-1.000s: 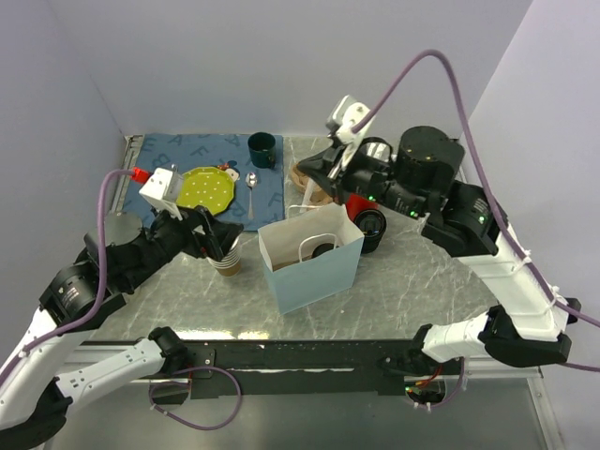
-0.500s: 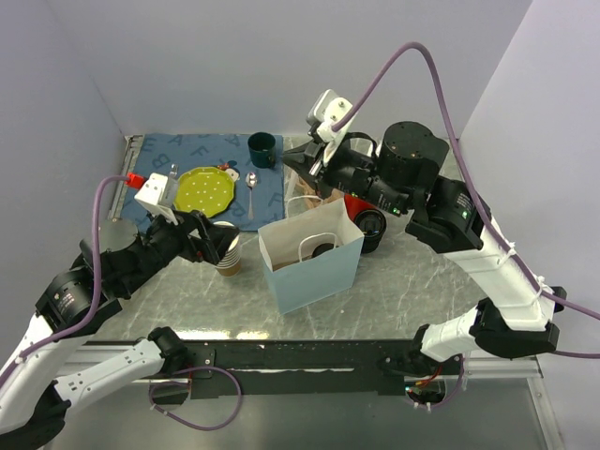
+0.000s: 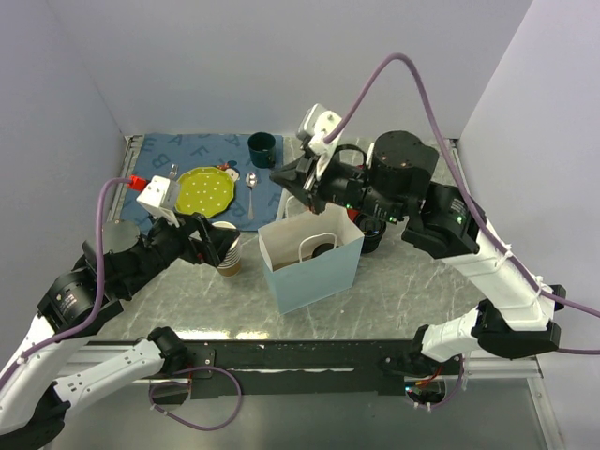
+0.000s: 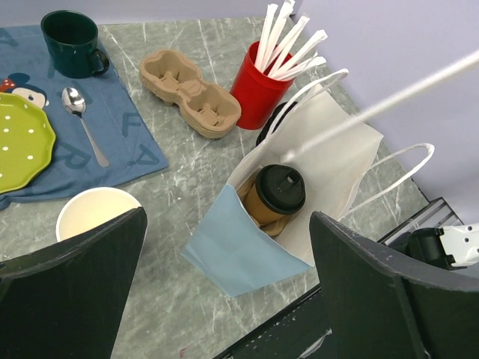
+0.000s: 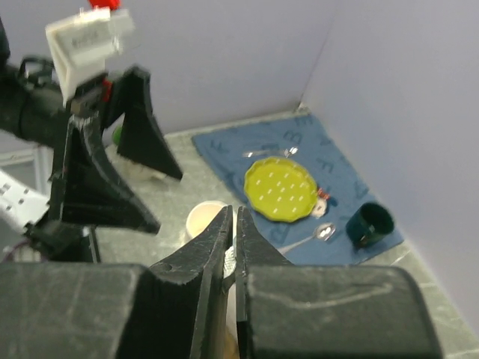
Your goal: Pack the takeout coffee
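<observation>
Already the takeout coffee (image 4: 275, 196) stands inside the paper bag (image 4: 224, 254).
The left fingers (image 4: 75, 284) spread open beside a lidless cup (image 4: 93, 213); the right fingers (image 5: 202, 262) are pressed together over the bag's far edge.

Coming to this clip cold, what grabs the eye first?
The pale blue paper bag stands open mid-table, with the black-lidded takeout coffee already inside it. Just above its far rim hangs the right hand, fingers nearly together. The left hand gapes wide beside a lidless paper cup.
</observation>
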